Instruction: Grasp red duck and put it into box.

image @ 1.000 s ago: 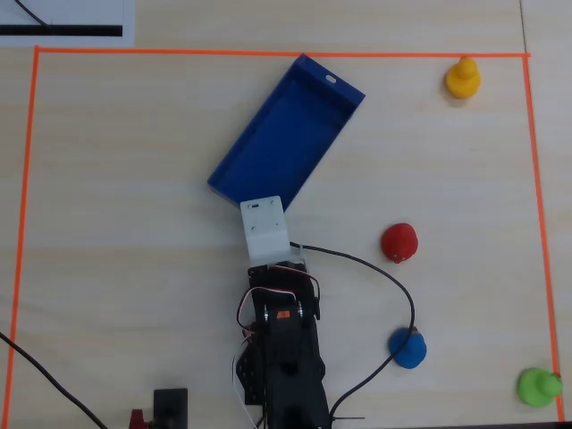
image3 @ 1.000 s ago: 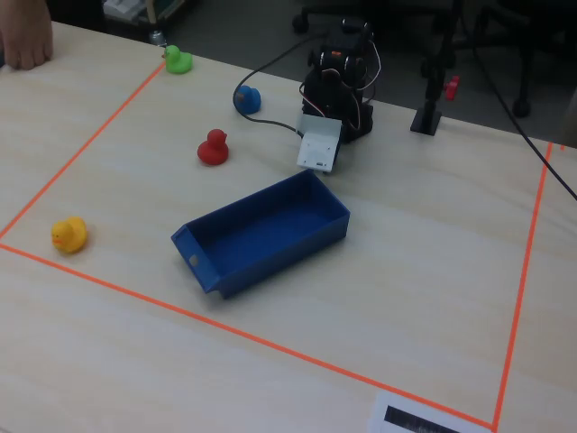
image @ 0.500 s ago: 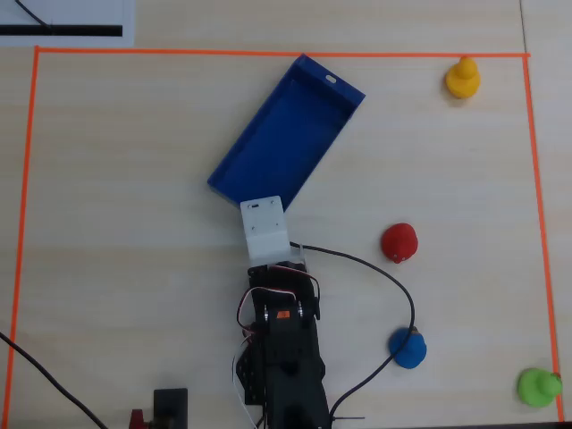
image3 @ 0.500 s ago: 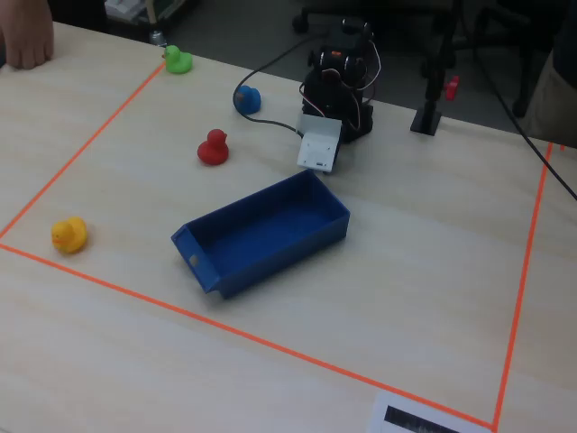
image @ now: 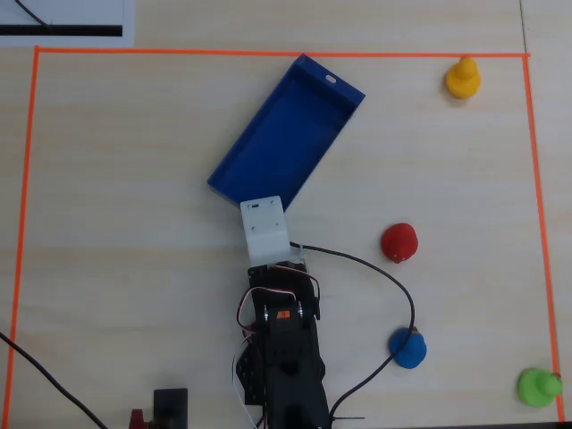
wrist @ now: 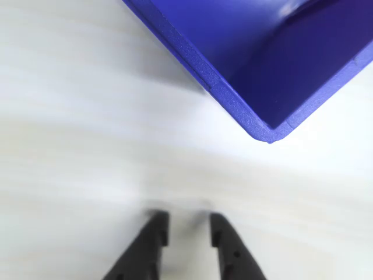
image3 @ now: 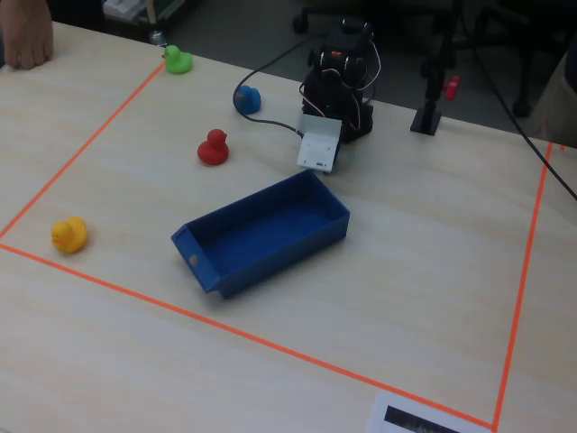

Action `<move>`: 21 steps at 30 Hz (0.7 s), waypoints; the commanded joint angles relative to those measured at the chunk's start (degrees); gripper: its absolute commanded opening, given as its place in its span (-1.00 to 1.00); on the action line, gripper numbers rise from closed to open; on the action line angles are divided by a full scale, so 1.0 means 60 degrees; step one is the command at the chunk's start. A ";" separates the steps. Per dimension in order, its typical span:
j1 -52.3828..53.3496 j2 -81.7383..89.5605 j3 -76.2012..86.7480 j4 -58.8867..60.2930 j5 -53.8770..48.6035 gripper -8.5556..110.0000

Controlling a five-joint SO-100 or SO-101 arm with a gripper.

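- the red duck (image: 399,242) is a small glossy rounded red toy, sitting alone on the pale wood table (image: 125,223), at about 3 o'clock from the arm's white head in the overhead view.
- bare wood lies all round it; a black cable (image: 393,286) curves past at its 7 o'clock, apart from it.
- the box (image: 286,134), long, shallow and blue, lies slanted at the duck's 10 o'clock, empty.
- the gripper (wrist: 187,224) hangs just short of the box's near corner, fingers slightly parted, holding nothing.
- orange tape (image: 536,179) borders the table at 3 o'clock.

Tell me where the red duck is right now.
In the overhead view the red duck sits on the table right of centre, to the right of the arm, with the blue duck below it and the box up to its left.
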 commanded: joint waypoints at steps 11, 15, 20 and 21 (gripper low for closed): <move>0.0059 0.0000 0.0015 0.0293 0.0073 -0.74; 0.0059 0.0000 0.0015 0.0293 0.0088 -0.74; 0.0161 0.0000 0.0015 0.0293 0.0088 -0.74; 0.0146 0.0000 0.0015 0.0293 0.0088 -0.74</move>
